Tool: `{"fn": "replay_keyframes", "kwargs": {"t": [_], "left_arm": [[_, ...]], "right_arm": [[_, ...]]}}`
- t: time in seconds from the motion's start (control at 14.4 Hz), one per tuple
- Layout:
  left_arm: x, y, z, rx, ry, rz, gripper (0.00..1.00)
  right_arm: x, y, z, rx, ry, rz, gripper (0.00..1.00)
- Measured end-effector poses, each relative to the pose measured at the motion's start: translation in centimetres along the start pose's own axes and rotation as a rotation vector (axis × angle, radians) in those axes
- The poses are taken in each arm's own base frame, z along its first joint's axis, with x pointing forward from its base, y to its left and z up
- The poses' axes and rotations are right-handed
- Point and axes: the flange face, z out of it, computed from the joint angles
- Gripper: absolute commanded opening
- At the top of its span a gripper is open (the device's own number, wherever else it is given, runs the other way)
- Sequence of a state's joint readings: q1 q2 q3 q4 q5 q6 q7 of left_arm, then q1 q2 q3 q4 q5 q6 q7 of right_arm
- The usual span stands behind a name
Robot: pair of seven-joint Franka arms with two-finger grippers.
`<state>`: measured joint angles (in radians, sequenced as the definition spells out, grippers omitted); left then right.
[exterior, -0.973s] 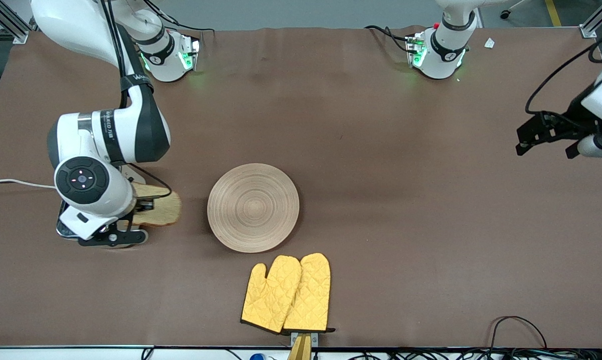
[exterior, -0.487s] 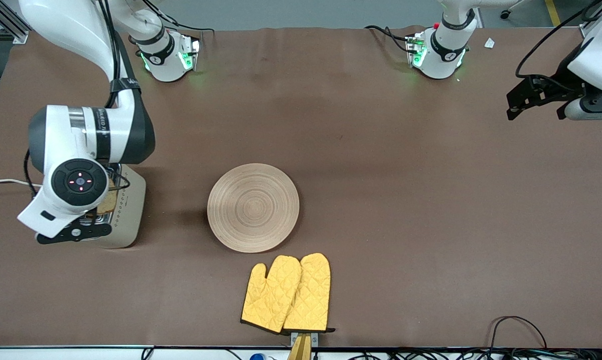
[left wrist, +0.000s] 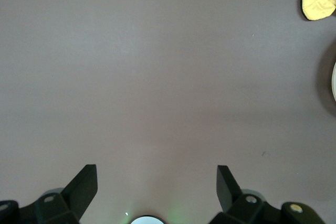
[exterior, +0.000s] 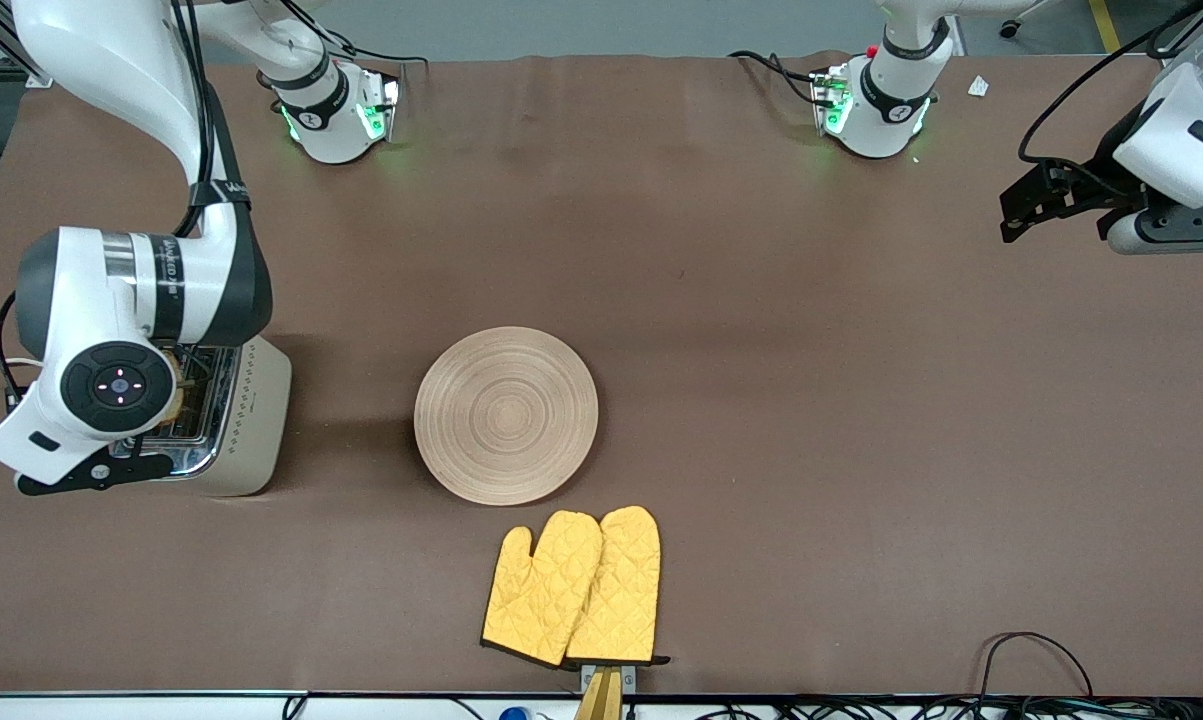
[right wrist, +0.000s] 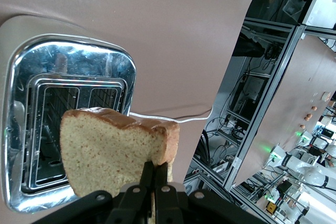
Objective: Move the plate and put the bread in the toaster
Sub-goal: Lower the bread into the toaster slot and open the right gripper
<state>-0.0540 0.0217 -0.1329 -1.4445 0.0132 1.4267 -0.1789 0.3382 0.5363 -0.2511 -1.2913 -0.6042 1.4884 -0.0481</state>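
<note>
Nearest the front camera lie two yellow oven mitts (exterior: 573,586); just farther, the wooden plate (exterior: 506,414) rests bare on the brown table (exterior: 811,420). Toward the right arm's end stands the toaster (exterior: 246,420), partly hidden by that arm. Over its slots the right gripper (right wrist: 154,182) pinches the bread (right wrist: 113,153). The left gripper (left wrist: 156,179), fingers spread and holding nothing, waits over bare table.

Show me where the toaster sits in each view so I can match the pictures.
Front view: toaster at the right arm's end of the table, partly under the right gripper.
Left wrist view: not in it.
Right wrist view: chrome top fills the picture below the bread.
Shared landmark: the toaster's white cord.
</note>
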Motion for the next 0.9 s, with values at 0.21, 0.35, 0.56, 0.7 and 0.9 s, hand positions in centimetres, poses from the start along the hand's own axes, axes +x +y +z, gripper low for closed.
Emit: {"fn": "replay_keyframes", "kwargs": {"t": [0.21,0.35,0.56,0.7,0.9], "left_arm": [[0.4,0.4,0.7,0.001,-0.014,0.006,1.00],[0.4,0.4,1.1,0.001,-0.019,0.006,1.00],[0.4,0.4,0.9,0.001,-0.015,0.006,1.00],[0.3,0.3,0.8,0.001,-0.013,0.005,1.00],[0.3,0.1,0.7,0.001,-0.011,0.001,1.00]], "right_arm": [[0.6,-1.5,1.4,0.014,-0.020,0.015,0.01],[1.4,-3.1,2.4,0.048,-0.023,0.018,0.02],[2.5,-5.1,3.6,0.073,-0.036,0.055,0.14],[2.8,-6.2,3.9,0.105,-0.045,0.079,0.46],[2.8,-7.0,4.0,0.190,-0.057,0.098,1.00]]}}
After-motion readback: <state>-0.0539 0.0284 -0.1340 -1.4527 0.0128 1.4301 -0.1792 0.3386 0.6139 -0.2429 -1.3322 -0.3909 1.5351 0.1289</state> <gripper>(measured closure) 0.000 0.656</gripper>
